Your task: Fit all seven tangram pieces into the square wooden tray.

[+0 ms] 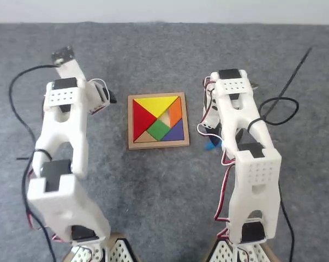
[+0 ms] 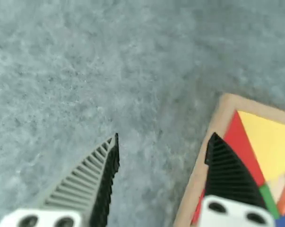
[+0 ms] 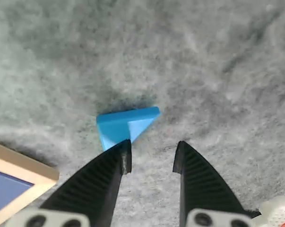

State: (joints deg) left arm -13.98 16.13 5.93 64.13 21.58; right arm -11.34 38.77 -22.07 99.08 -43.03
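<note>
Tangram pieces (image 1: 148, 121) in the square wooden tray (image 1: 130, 123): how many? (desk)

Five coloured ones, counted from the high view: one yellow triangle (image 1: 156, 103), one red triangle (image 1: 139, 119), one orange piece (image 1: 175, 112), one green square (image 1: 159, 130), one purple triangle (image 1: 177, 132). Two pale patches sit among them; wooden piece or bare tray floor, I cannot tell. (photographer)

And outside it? (desk)

One blue piece (image 1: 211, 144) (image 3: 125, 125) lies on the gray mat (image 1: 153, 191), near the tray's right side, under the right arm. The right gripper (image 3: 153, 149) hangs over it, jaws parted and grasping nothing, one fingertip (image 3: 125, 152) at the piece's edge. (photographer)

The other arm? (desk)

Left gripper (image 2: 164, 142) spread wide and empty at the tray's left side: one finger over the mat, one over the rim beside the red triangle. (photographer)
</note>
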